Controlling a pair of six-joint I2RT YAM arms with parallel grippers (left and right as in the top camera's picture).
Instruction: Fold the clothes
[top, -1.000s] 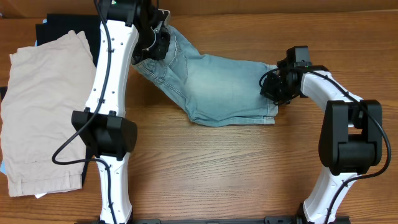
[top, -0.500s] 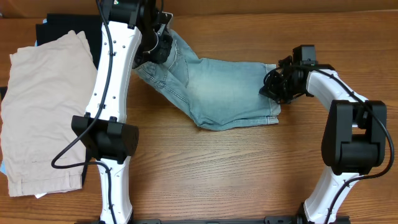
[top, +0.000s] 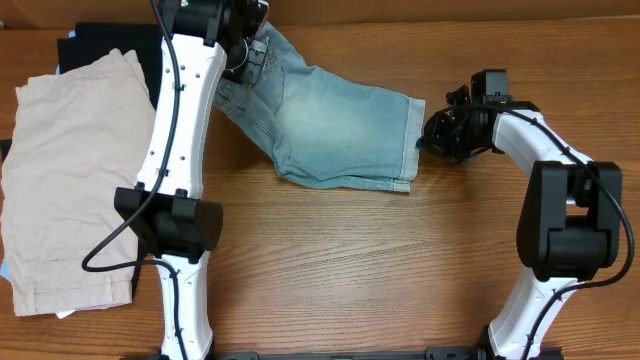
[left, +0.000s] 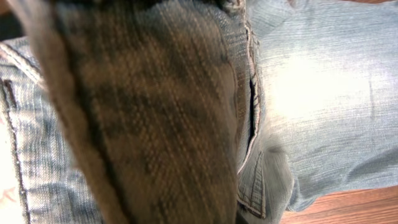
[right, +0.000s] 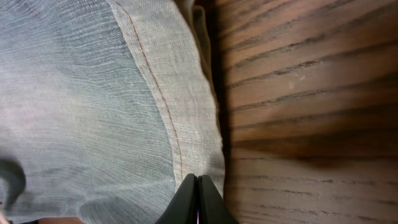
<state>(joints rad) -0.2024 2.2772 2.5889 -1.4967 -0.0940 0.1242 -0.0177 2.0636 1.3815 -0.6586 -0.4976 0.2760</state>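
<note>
A: Looking at the denim shorts (top: 335, 130), which way do they run?

B: Upper centre, top end at upper left under the left gripper (top: 250, 55); its jaws are closed on the cloth. The hem (top: 414, 135) points right, just beside the right gripper (right: 198, 191), jaws together. The right arm is nearer the hem.

denim shorts (top: 340, 125) shifted left and up, hem drawn away from right gripper (top: 430, 140)
</note>
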